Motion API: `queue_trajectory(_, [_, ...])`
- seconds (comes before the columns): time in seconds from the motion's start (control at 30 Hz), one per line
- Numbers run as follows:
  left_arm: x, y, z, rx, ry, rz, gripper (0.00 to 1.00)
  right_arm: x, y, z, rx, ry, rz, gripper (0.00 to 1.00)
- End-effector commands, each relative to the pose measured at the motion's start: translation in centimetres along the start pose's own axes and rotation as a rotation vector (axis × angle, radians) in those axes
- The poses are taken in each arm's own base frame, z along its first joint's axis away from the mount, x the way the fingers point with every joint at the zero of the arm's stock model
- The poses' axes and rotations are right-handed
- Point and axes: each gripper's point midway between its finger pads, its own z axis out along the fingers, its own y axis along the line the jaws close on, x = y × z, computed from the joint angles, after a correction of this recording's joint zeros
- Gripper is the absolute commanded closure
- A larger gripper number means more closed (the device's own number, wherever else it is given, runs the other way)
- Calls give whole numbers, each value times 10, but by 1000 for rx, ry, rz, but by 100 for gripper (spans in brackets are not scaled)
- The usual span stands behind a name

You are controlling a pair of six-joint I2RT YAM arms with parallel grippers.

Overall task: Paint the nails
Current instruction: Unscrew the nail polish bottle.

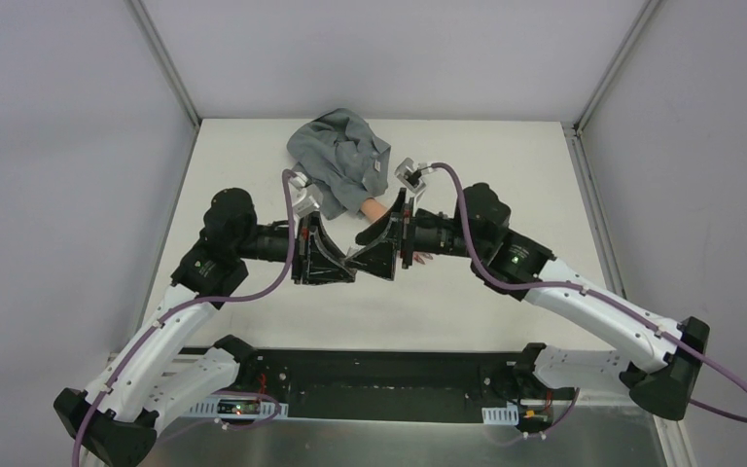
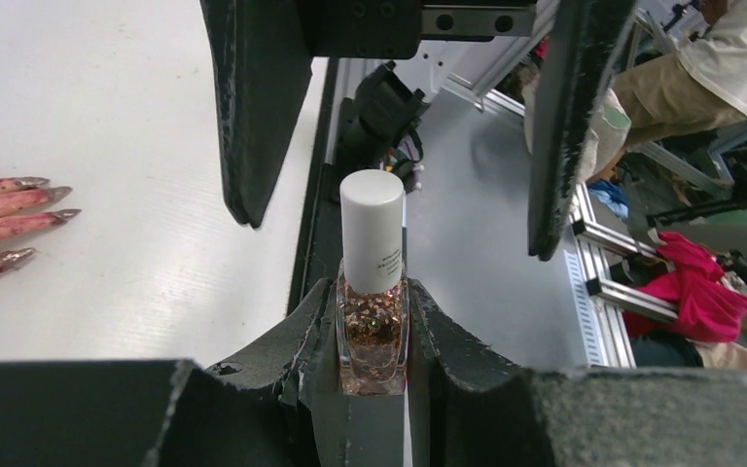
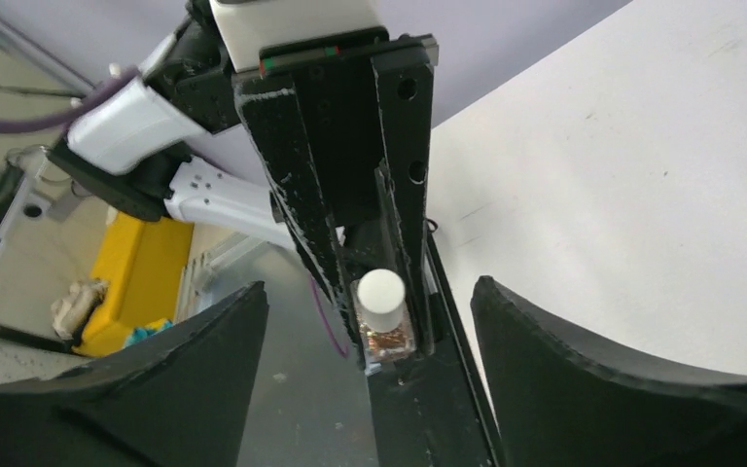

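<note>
My left gripper [image 2: 373, 292] is shut on a small glass polish bottle [image 2: 373, 336] full of copper glitter, held upright with its white cap [image 2: 372, 226] on. My right gripper [image 3: 368, 292] is open, and its two black fingers [image 2: 253, 117] stand wide either side of the cap without touching it. Both grippers meet over the middle of the table [image 1: 253, 156], left gripper [image 1: 348, 261] against right gripper [image 1: 358, 247]. The peach fake hand [image 1: 377, 207] lies behind them in a grey sleeve [image 1: 340, 161]. Its long pointed nails [image 2: 29, 204], smeared purplish-red, show at the left edge of the left wrist view.
The white tabletop [image 2: 107, 117] ends at a black rail [image 1: 379, 379] near the arm bases. Grey walls enclose the table on three sides. Beyond the near edge are a metal frame and red cloth [image 2: 700, 292].
</note>
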Motion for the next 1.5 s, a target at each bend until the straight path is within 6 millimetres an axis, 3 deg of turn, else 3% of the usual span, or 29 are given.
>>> queue_trajectory(0.0, [-19, 4, 1, -48, -62, 95, 100, -28, 5, -10, 44, -125, 1, 16])
queue_trajectory(0.13, [-22, 19, 0, -128, -91, 83, 100, -37, -13, -11, 154, -182, 59, 15])
queue_trajectory(0.33, [-25, 48, -7, -298, -129, 49, 100, -50, -43, -12, 318, -285, 176, 21])
queue_trajectory(0.47, [-25, 69, -16, -424, -148, 31, 100, -52, -53, -2, 379, -308, 228, 23])
queue_trajectory(0.77, [-26, 73, -18, -447, -159, 26, 100, -45, -58, 31, 491, -284, 202, 30])
queue_trajectory(0.93, [-27, 72, -18, -442, -159, 28, 100, -43, -62, 36, 526, -280, 198, 36])
queue_trajectory(1.23, [-27, 71, -18, -440, -160, 28, 100, -40, -66, 33, 557, -275, 192, 54])
queue_trajectory(1.33, [-27, 70, -18, -438, -160, 26, 100, -39, -67, 34, 561, -271, 187, 67])
queue_trajectory(1.47, [-27, 70, -17, -430, -156, 23, 100, -38, -69, 33, 569, -264, 177, 94])
